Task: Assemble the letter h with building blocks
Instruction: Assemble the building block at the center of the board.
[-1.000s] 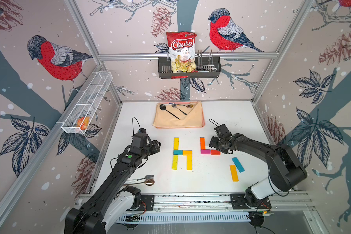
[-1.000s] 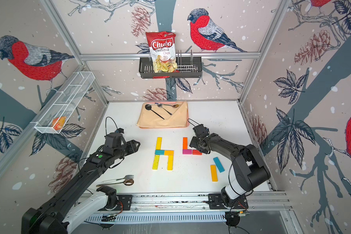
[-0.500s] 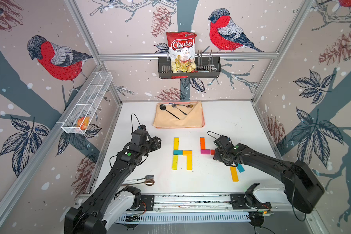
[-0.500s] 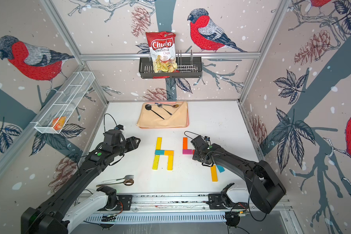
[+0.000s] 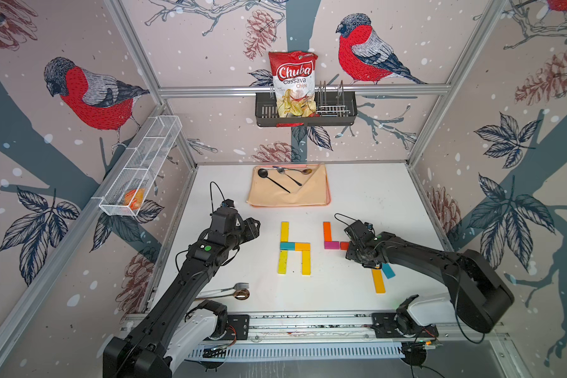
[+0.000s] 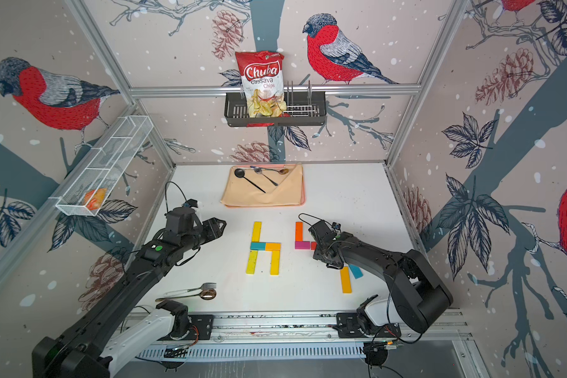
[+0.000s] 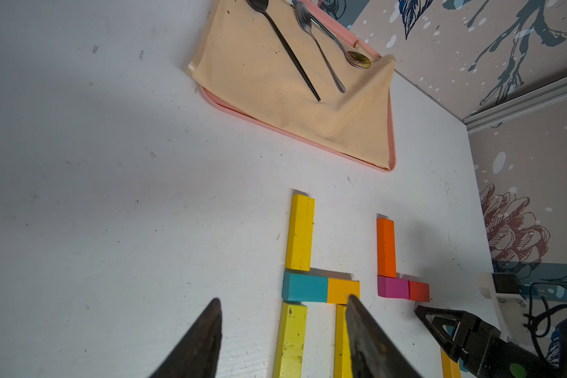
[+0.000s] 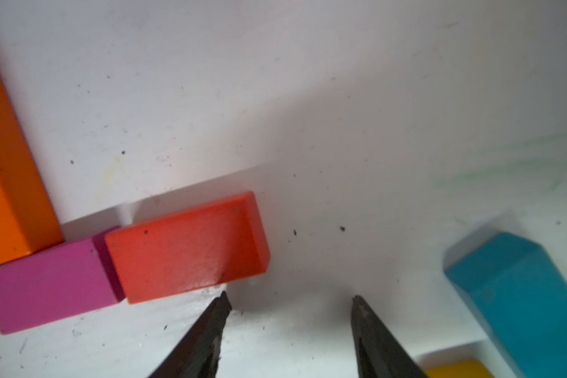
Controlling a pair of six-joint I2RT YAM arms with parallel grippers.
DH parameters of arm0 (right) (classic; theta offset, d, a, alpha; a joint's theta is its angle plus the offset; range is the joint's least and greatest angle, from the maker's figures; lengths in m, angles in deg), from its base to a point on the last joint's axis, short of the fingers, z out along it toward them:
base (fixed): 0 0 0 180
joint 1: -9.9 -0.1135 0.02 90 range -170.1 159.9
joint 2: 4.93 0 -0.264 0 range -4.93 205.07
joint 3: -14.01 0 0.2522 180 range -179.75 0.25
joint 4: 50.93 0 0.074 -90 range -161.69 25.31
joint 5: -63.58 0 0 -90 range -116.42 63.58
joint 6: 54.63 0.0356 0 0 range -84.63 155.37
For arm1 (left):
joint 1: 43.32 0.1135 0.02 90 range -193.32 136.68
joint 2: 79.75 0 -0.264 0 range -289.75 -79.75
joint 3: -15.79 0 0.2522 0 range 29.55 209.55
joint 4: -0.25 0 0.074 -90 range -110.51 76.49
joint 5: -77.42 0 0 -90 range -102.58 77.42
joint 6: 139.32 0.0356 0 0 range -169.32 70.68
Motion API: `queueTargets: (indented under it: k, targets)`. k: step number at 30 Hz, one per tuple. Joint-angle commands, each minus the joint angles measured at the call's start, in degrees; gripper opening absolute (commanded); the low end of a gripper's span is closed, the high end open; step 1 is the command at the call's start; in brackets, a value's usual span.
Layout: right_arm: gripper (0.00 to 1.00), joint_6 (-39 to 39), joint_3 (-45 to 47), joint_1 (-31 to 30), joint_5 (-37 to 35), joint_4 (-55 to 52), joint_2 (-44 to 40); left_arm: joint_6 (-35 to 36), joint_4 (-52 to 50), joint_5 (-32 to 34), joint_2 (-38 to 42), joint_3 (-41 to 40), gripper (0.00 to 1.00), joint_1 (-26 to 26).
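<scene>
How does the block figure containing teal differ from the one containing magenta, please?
The teal figure has five blocks forming an h; the magenta figure has three, forming an L. The teal figure has two lower legs; the magenta figure none. Both lie flat on the table, each with a two-block crossbar.

blocks (image 5: pixel 287 246) mid tbl (image 5: pixel 373 196), tray (image 5: pixel 288 206) behind

yellow block (image 5: pixel 284 231) | teal block (image 5: pixel 287 245) | magenta block (image 5: pixel 331 244) | red block (image 8: pixel 187 245) | table (image 5: pixel 373 196) white | cloth (image 5: pixel 288 196) beige | tray (image 7: pixel 392 140) pink | wallpaper (image 5: pixel 367 55) red-bird patterned
</scene>
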Motion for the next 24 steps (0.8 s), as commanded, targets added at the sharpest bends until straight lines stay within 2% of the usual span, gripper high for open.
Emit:
queueTargets:
  k: [1,17,24]
  targets:
    - [0.61,-1.52,0.03,0.45,0.37,0.23,0.40,1.39,0.46,1.50,-0.02,0.73,0.59,0.12]
    - [0.61,-2.76,-0.28,2.04,0.76,1.63,1.57,3.34,2.10,1.92,-1.42,-1.13,0.59,0.11]
    - [0.62,-1.87,-3.07,-0.77,-1.67,-4.02,-2.58,4.43,1.96,-0.04,-2.81,-1.87,0.58,0.09]
